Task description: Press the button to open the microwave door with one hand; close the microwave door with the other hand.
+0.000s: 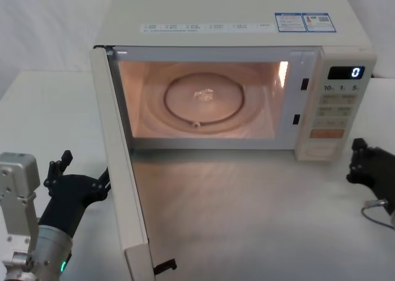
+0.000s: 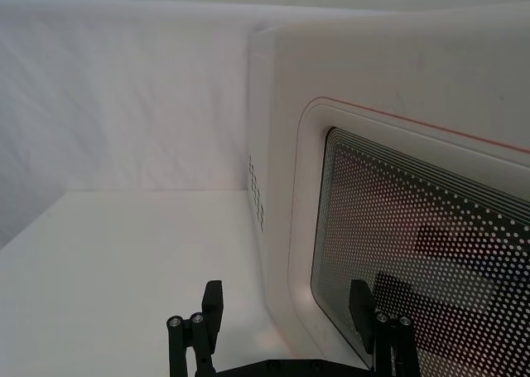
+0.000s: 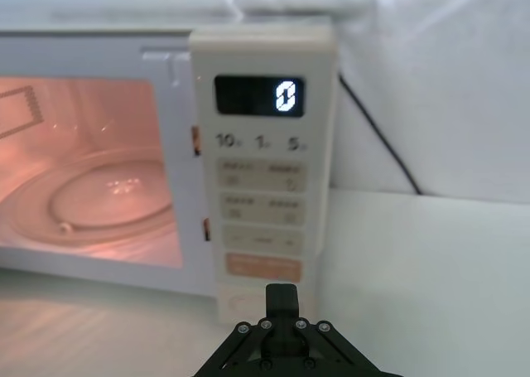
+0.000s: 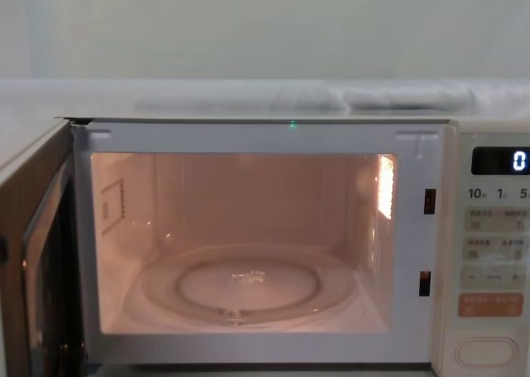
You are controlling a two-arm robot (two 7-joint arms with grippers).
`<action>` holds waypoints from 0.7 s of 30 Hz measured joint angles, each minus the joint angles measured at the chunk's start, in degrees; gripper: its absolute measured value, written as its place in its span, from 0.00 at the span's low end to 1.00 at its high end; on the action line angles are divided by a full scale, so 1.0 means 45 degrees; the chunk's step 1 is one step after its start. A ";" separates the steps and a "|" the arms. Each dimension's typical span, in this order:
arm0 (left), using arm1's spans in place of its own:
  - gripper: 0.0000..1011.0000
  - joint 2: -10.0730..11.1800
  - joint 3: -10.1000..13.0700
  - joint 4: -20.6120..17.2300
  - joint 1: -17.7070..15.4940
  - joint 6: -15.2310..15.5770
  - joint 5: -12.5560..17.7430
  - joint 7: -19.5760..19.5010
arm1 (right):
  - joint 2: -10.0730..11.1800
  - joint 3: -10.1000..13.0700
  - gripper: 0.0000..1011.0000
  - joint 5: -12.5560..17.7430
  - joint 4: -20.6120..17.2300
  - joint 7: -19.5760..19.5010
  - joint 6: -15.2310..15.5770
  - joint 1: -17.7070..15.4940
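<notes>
Open microwave door [image 1: 117, 170]; glass turntable [image 1: 203, 102] inside microwave [image 1: 247, 21].

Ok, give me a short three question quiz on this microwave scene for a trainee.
1. True or false: the microwave door is shut.
2. Which gripper is beside the door's outer face: A left gripper, B right gripper?
3. What digit shows on the display?

Key: 1 false, the door stands wide open and the lit cavity shows the turntable. 2 A, with open jaws; the right gripper is near the button. 3 zero.
</notes>
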 joint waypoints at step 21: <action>0.99 0.0000 -0.0001 -0.0001 0.0000 0.0000 0.0000 0.0000 | 0.0676 0.0876 0.00 0.0236 -0.0737 0.0246 -0.0757 -0.0100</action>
